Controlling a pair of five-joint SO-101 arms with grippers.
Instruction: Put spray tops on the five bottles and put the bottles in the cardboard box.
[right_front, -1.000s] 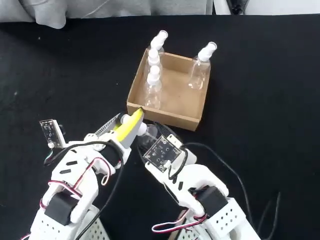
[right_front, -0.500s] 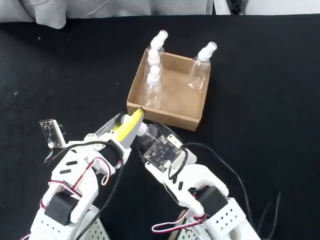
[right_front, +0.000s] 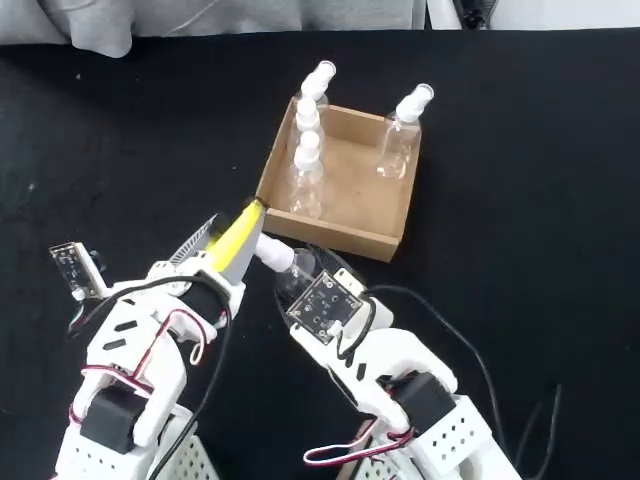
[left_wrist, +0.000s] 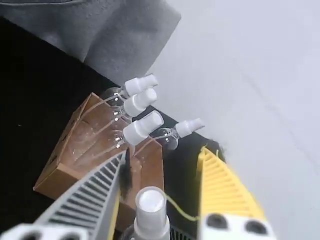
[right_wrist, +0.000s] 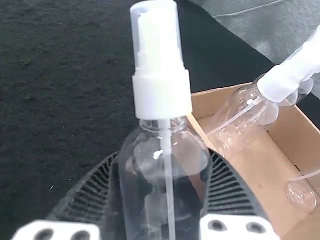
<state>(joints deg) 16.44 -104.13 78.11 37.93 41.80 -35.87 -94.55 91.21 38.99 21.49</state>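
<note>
The right claw (right_wrist: 162, 157) is clamped on a clear bottle (right_wrist: 150, 200) with its spray top (right_wrist: 157, 75) on, just below the cardboard box (right_front: 330, 236) at mid-frame in the high view. The left claw (left_wrist: 162, 160) gapes about that top, seemingly without touching it. Four capped bottles (right_front: 305, 180) stand in the box.

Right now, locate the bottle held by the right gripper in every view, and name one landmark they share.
High view: the bottle sits just in front of the cardboard box, at its near wall.
Left wrist view: the bottle stands between the open fingers of the left gripper, with the box beyond.
Right wrist view: the bottle is clamped in the right gripper, beside the box.
Shared landmark: the cardboard box.
</note>
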